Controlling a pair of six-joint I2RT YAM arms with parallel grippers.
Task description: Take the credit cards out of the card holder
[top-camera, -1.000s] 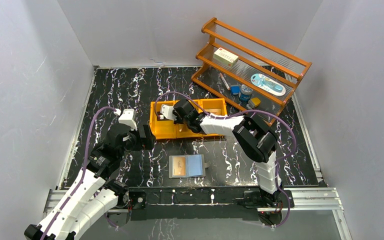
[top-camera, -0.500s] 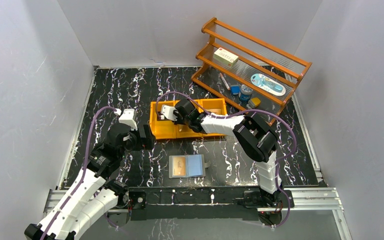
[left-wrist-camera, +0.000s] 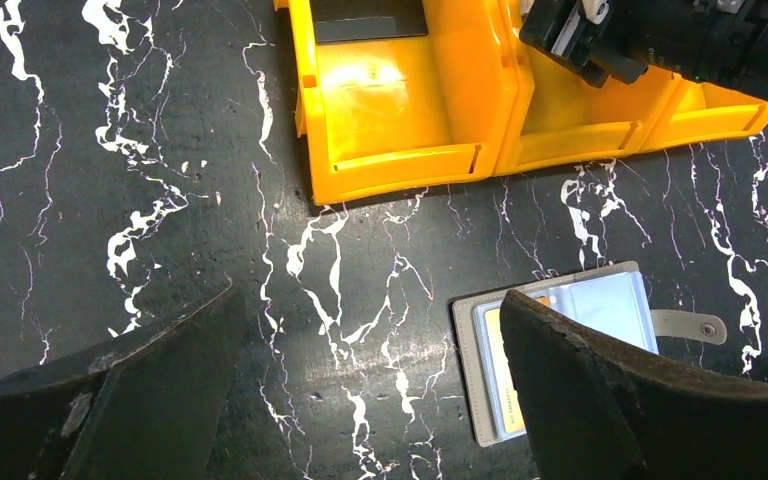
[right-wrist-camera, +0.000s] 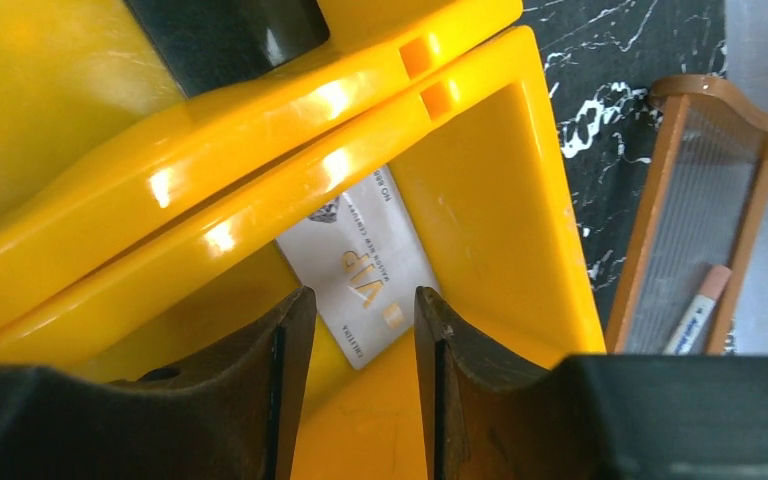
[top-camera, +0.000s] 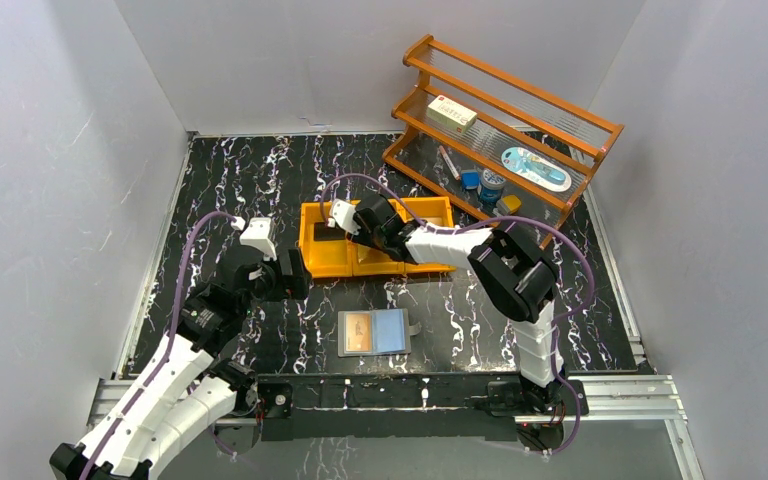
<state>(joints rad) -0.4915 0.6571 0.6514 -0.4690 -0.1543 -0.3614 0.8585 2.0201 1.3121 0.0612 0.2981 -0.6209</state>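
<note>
From above, the right claw sits over the orange bin at mid-worktop, a little farther back and lower than a second ago. That small shift reads as the end of a drop. The card holder lies open near the front edge, between the two arm bases, where it lay before, with a tan-orange card in its left leaf. The left claw waits just left of the bin. The worktop is black with white marble veining. It is boxed in by plain white walls, and a metal rail runs along the near side. A wooden rack at the far right carries small items.

In the left wrist view, the left claw is spread wide and holds nothing. The holder lies just right of its gap and the tan-orange card peeks from a slot. A black card lies in the bin's left compartment. The right claw hangs above the middle one.

In the right wrist view, the right claw has its jaws parted and grips nothing. A silvery card marked VIP rests loose in the middle compartment of the bin below them. So two cards look delivered, and at least the tan-orange one is left to pull.
</note>
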